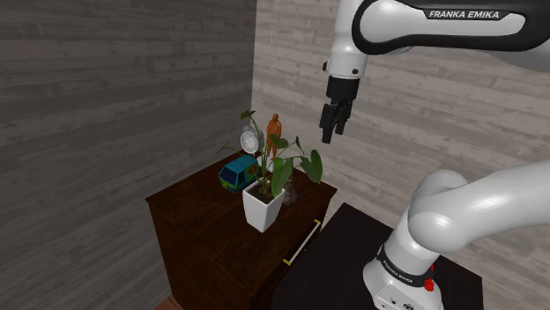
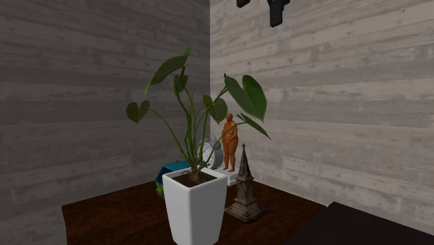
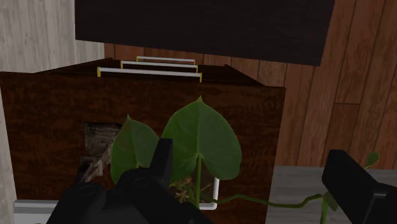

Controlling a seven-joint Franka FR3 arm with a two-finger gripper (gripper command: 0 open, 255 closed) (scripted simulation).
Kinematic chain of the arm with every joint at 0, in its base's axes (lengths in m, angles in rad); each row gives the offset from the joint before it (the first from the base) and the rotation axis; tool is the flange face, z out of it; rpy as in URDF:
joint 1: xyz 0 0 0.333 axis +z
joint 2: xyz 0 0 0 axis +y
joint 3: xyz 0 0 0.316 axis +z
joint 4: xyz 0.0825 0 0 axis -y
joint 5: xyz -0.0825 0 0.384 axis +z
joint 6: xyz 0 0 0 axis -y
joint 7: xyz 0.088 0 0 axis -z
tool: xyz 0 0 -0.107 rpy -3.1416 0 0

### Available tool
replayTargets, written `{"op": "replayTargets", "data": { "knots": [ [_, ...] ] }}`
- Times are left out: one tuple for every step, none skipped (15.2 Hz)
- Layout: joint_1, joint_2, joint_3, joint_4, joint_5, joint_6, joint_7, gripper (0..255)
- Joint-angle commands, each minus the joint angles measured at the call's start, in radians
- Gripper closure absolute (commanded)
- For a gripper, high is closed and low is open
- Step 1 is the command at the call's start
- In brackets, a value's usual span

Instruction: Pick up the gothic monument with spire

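Observation:
The gothic monument (image 2: 245, 189) is a small grey-brown stone tower with a pointed spire. It stands upright on the dark wooden dresser (image 2: 104, 216), just beside the white plant pot (image 2: 195, 209). In the shoulder view the monument (image 1: 294, 190) is mostly hidden behind the plant's leaves. From above, the monument (image 3: 97, 145) shows past a big green leaf (image 3: 200, 140). My gripper (image 1: 331, 125) hangs high over the dresser, open and with nothing in it. Its fingers (image 2: 278, 12) enter at the second exterior view's top edge, well above the spire. In the wrist view the gripper (image 3: 254, 168) stands wide apart.
A tall leafy plant (image 1: 280, 167) rises from the pot and spreads over the monument. Behind it stand an orange figurine (image 2: 229, 143), a round clock (image 1: 250, 139) and a teal toy car (image 1: 236, 173). Grey plank walls meet in a corner behind. The black stand top (image 1: 353, 242) adjoins the dresser.

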Motion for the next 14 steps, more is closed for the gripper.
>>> {"op": "replayTargets", "data": {
  "knots": [
    [0.0, 0.0, 0.0, 0.0, 0.0, 0.0, 0.0, 0],
    [-0.005, 0.005, -0.009, -0.026, -0.008, 0.037, -0.012, 0],
    [-0.01, 0.011, -0.019, -0.051, -0.016, 0.076, -0.025, 0],
    [-0.015, 0.019, -0.029, -0.074, -0.024, 0.114, -0.037, 0],
    [-0.02, 0.029, -0.039, -0.096, -0.032, 0.153, -0.049, 0],
    [-0.025, 0.041, -0.049, -0.117, -0.039, 0.193, -0.061, 0],
    [-0.03, 0.055, -0.059, -0.136, -0.047, 0.234, -0.073, 0],
    [-0.035, 0.071, -0.07, -0.154, -0.054, 0.275, -0.085, 0],
    [-0.041, 0.09, -0.08, -0.17, -0.06, 0.316, -0.097, 0],
    [-0.046, 0.11, -0.091, -0.184, -0.067, 0.358, -0.109, 0],
    [-0.051, 0.132, -0.102, -0.197, -0.073, 0.401, -0.122, 0],
    [-0.055, 0.156, -0.113, -0.209, -0.078, 0.444, -0.134, 0],
    [-0.059, 0.182, -0.125, -0.218, -0.083, 0.487, -0.146, 0],
    [-0.063, 0.211, -0.136, -0.226, -0.087, 0.53, -0.159, 0]
  ]
}}
